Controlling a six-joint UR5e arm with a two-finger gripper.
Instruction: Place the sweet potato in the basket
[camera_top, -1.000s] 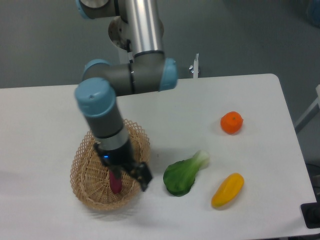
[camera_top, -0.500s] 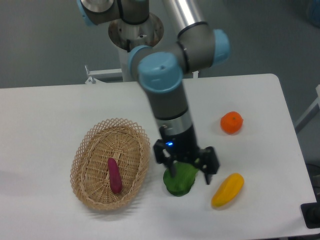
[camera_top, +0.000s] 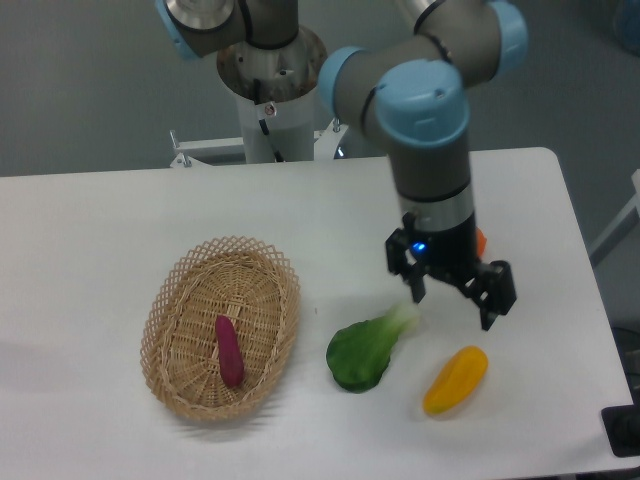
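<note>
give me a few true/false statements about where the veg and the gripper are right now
1. The sweet potato lies inside the basket. True.
2. The gripper is shut on the sweet potato. False: it is open and empty, over the table to the right of the basket.
3. The bok choy is in the basket. False: it lies on the table between the basket and the yellow pepper.
4. The yellow pepper sits nearer the front edge of the table than the gripper. True.
5. The orange fruit is in full view. False: the arm hides most of it.
</note>
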